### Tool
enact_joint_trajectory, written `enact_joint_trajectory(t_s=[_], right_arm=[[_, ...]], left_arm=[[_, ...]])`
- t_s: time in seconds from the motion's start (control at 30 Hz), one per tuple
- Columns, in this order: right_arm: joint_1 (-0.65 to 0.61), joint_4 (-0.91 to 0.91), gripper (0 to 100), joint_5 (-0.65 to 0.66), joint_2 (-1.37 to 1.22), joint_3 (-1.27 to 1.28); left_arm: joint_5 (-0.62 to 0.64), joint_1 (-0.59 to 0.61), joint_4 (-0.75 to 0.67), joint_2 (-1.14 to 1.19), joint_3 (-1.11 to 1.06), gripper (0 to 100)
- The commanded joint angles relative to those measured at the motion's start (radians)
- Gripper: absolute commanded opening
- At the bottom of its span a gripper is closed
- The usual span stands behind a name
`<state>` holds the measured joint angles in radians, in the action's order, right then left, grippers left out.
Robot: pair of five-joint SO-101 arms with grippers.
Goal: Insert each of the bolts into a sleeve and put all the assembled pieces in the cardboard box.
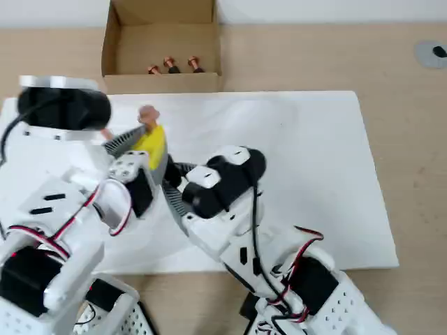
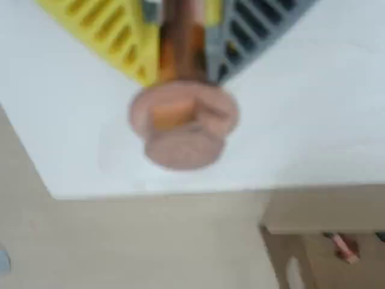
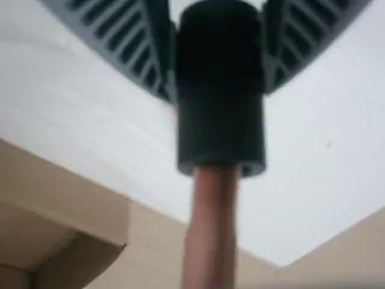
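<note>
My left gripper (image 1: 144,132) hovers over the white mat, its yellow and grey fingers shut on the shaft of a copper bolt (image 1: 148,114). The wide head of that bolt (image 2: 183,123) points away from the left gripper (image 2: 183,66). Close beside it, my right gripper (image 1: 170,183) is shut on a black sleeve (image 3: 219,108), and a copper shaft (image 3: 210,229) sticks out of the sleeve's far end. The right gripper (image 3: 219,90) clamps the sleeve from both sides. The cardboard box (image 1: 112,49) stands at the table's far edge with three assembled pieces (image 1: 171,65) inside.
A white mat (image 1: 314,174) covers the middle of the wooden table. The cardboard box (image 2: 289,253) lies just beyond the mat's far edge, with three pieces (image 2: 344,247) visible inside it. A grey round grommet (image 1: 431,53) sits at the far right.
</note>
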<state>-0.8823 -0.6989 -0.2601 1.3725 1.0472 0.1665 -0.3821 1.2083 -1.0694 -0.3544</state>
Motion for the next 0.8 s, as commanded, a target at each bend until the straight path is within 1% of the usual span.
enact_joint_trajectory(t_s=[0.0,0.1,0.2,0.27,0.4,0.53,0.63,0.77], right_arm=[[0.048,0.028,0.9,-0.006,0.016,-0.051],[0.065,0.032,0.9,-0.009,0.016,-0.053],[0.067,0.032,0.9,-0.032,0.016,-0.053],[0.067,0.032,0.9,-0.034,0.016,-0.053],[0.068,0.032,0.9,-0.034,0.016,-0.054],[0.07,0.034,0.9,-0.034,0.015,-0.073],[0.11,0.08,0.9,-0.034,0.007,-0.077],[0.196,0.155,0.9,-0.034,-0.091,-0.12]], left_arm=[[-0.011,-0.009,-0.005,0.005,0.003,1],[-0.014,-0.078,0.0,0.005,0.003,1],[-0.017,-0.183,0.052,0.007,0.038,1],[-0.018,-0.227,0.072,0.013,0.074,1],[-0.018,-0.226,0.083,0.013,0.118,5],[-0.018,-0.23,0.169,0.015,0.184,8],[-0.018,-0.23,0.226,0.015,0.236,10],[-0.018,-0.227,0.292,0.015,0.295,10]])
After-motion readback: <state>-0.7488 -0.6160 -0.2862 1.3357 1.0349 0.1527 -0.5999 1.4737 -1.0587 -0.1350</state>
